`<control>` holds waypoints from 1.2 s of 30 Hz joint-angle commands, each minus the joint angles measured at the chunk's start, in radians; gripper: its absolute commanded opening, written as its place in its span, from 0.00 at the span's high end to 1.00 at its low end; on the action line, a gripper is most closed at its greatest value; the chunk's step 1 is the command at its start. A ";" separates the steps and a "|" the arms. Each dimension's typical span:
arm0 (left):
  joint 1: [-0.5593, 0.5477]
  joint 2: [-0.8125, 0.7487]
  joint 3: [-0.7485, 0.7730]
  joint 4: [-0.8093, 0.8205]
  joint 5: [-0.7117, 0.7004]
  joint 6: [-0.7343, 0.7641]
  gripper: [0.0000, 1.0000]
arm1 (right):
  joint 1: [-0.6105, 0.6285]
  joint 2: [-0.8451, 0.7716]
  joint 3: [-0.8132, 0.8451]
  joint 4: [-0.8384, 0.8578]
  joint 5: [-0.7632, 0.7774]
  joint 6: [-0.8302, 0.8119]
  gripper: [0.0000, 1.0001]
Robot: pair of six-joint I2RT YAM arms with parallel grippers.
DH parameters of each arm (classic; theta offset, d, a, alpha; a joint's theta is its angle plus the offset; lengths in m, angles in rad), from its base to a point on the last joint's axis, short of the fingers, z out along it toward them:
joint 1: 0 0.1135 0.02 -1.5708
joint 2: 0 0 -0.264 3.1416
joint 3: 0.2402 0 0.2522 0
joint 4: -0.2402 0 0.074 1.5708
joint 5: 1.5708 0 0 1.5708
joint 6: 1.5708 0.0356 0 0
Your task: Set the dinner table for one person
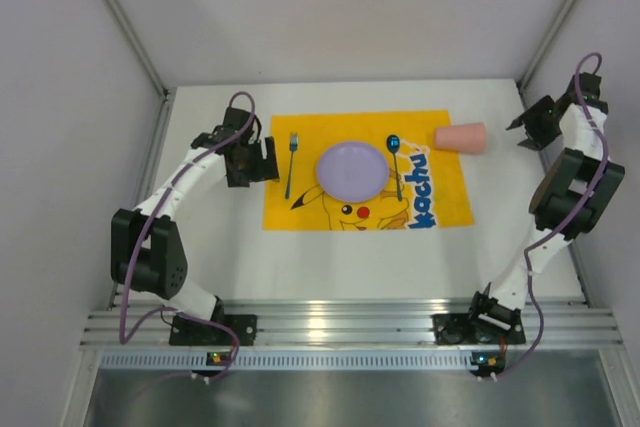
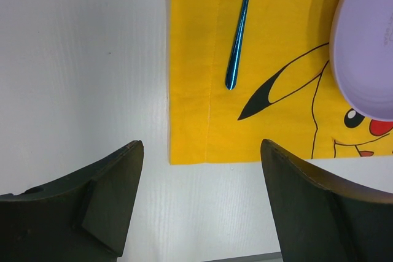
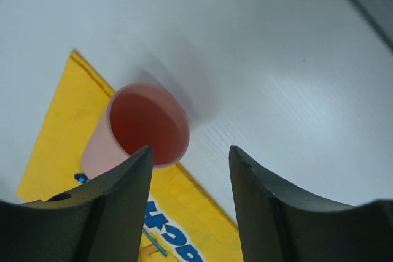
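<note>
The white dinner table (image 1: 220, 247) carries a yellow Pikachu mat (image 1: 440, 197). On the mat lie a purple plate (image 1: 351, 169), a blue fork (image 1: 291, 162) to its left and a blue spoon (image 1: 396, 162) to its right. A pink cup (image 1: 461, 137) lies on its side at the mat's far right corner, its mouth toward my right gripper (image 1: 519, 127). In the right wrist view that gripper (image 3: 190, 151) is open and empty, just short of the cup (image 3: 147, 124). My left gripper (image 1: 268, 159) hangs open and empty over the mat's left edge, with the fork handle (image 2: 238, 35) ahead of it (image 2: 199, 145).
Grey enclosure walls stand close on the left, right and back of the table. An aluminium rail (image 1: 340, 322) with both arm bases runs along the near edge. Bare white tabletop (image 2: 80, 59) lies left of the mat and in front of it.
</note>
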 commanded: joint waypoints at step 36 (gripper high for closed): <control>-0.083 0.158 0.262 -0.083 -0.083 -0.021 0.18 | 0.105 0.154 -0.157 0.617 -0.581 0.344 0.58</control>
